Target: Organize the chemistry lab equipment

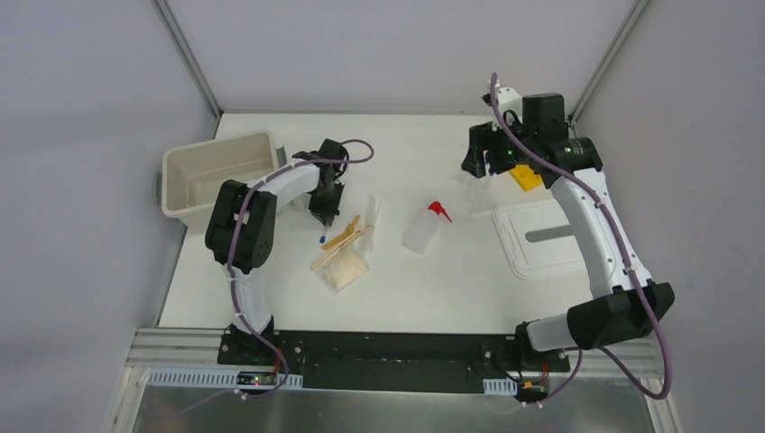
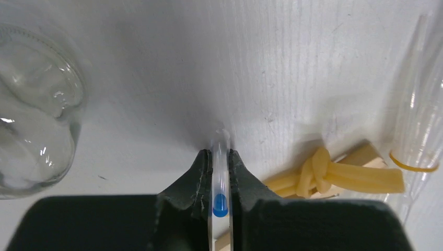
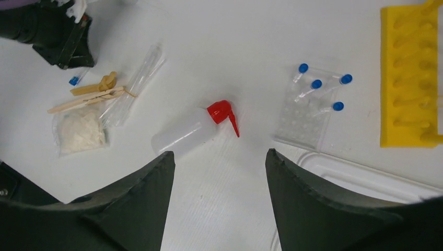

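I see left jaws pinching small blue-capped tube [image 2: 220, 144] close to counter [image 2: 292, 68], wooden sticks [image 2: 334, 175] just beside, beaker [image 2: 36, 110] on the other side. Right jaws spread, holding nothing, high up, behind and to the right of squeeze bottle [image 3: 190, 130], which lies on its side. Yellow rack [image 3: 410, 78] near four more capped tubes [image 3: 316, 83].

Five blue-capped tubes [image 3: 316, 84]: one pinched in the left hand [image 2: 220, 157], four ahead of the open right hand [image 3: 219, 154]. One squeeze bottle [image 3: 183, 136], one yellow rack [image 3: 410, 78], one beaker [image 2: 36, 104], one beige packet [image 3: 81, 130], one bin [image 1: 221, 142], one lid [image 1: 528, 257]. The wooden sticks [image 3: 86, 101] lie bundled, so their number is unclear.
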Robot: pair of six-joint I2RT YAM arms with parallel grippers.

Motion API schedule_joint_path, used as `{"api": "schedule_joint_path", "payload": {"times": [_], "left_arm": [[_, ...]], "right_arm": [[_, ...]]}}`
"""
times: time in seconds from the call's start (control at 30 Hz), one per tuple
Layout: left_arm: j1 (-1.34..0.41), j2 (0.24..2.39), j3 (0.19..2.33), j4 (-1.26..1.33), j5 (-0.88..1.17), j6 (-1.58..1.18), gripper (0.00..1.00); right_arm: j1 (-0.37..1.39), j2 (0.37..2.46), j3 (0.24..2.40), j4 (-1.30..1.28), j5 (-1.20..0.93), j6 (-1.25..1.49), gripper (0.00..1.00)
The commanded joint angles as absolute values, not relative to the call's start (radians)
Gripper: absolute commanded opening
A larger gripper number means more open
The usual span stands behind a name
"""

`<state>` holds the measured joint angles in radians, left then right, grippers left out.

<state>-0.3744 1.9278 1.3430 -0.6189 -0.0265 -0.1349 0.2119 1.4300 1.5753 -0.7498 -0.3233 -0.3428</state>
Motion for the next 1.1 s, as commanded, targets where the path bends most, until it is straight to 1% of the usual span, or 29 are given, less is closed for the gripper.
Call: {"api": "schedule_joint_path", "payload": {"times": [0.0,0.03,0.13,0.2,0.3,0.37,0.43,0.5,0.57,0.77,0.93,0.97,1.07], "left_arm": [[-0.335,1.874,1.442,-0.708,0.099,-0.2,0.02],[-0.332,1.843,1.471,-0.728,0.133,-0.222,0.0],[-0.328,1.752,1.55,-0.759,0.29,-0.313,0.0],[-0.323,1.707,1.581,-0.759,0.442,-0.403,0.0],[-0.322,1.669,1.591,-0.739,0.672,-0.585,0.0],[-0.322,1.635,1.545,-0.676,0.75,-0.726,0.0],[-0.318,1.572,1.454,-0.553,0.766,-0.873,0.0],[-0.316,1.519,1.364,-0.44,0.778,-1.028,0.0],[-0.316,1.5,1.326,-0.396,0.792,-1.129,0.0],[-0.315,1.471,1.267,-0.358,0.801,-1.312,0.0],[-0.316,1.465,1.238,-0.357,0.8,-1.356,0.0],[-0.315,1.465,1.235,-0.357,0.801,-1.362,0.0],[-0.315,1.465,1.231,-0.354,0.803,-1.37,0.0]], "right_arm": [[0.307,1.339,1.567,-0.761,-0.291,-0.468,0.67],[0.327,1.319,1.553,-0.74,-0.281,-0.477,0.67],[0.418,1.239,1.457,-0.631,-0.242,-0.538,0.67],[0.503,1.179,1.374,-0.525,-0.194,-0.602,0.66],[0.679,1.088,1.204,-0.326,-0.119,-0.77,0.65],[0.808,1.068,1.109,-0.213,-0.033,-0.916,0.63],[0.924,1.09,1.058,-0.115,0.125,-1.016,0.59],[0.998,1.134,1.051,-0.063,0.196,-1.065,0.57],[1.039,1.172,1.043,-0.011,0.229,-1.085,0.57],[1.102,1.235,0.982,0.199,0.256,-1.175,0.6],[1.118,1.269,0.987,0.237,0.245,-1.199,0.6],[1.118,1.272,0.988,0.236,0.238,-1.202,0.6],[1.12,1.284,0.996,0.223,0.228,-1.207,0.54]]}}
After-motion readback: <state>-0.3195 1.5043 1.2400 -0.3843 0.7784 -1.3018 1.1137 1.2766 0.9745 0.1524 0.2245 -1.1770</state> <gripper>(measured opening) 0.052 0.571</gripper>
